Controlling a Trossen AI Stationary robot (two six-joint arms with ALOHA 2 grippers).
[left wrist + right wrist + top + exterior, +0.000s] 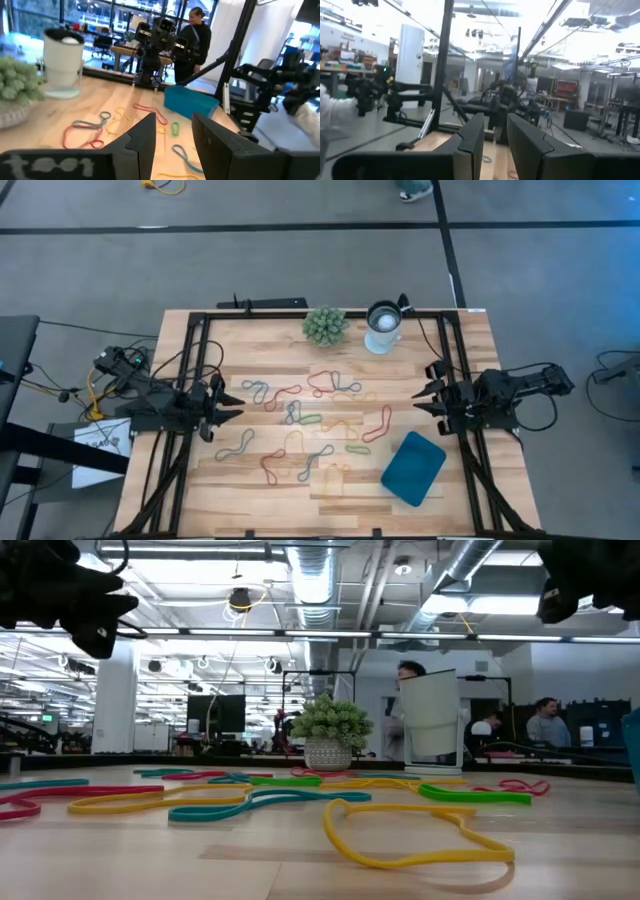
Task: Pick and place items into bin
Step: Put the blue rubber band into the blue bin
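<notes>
Wooden bench (250, 490), light planks. Spiky green plant ball (325, 325) at far edge; round white-and-metal cup (383, 327) just beside it. People (545, 722) in the room beyond; one dark-clothed person (195, 36) standing.

A light wooden desk (250, 480) made of long planks has a thin black frame along its edges. Lots of thin, floppy rubber bands (300, 418) lie flat all over the middle of the desk, in red, green, yellow, blue and orange. Some of them cross over each other. A teal-blue bin with round corners (413, 468) sits near the front right corner, turned a bit sideways. At the back edge stands a spiky green plant ball in a small pot (325, 326). Just beside it stands a round white-and-metal cup (383, 326).
</notes>
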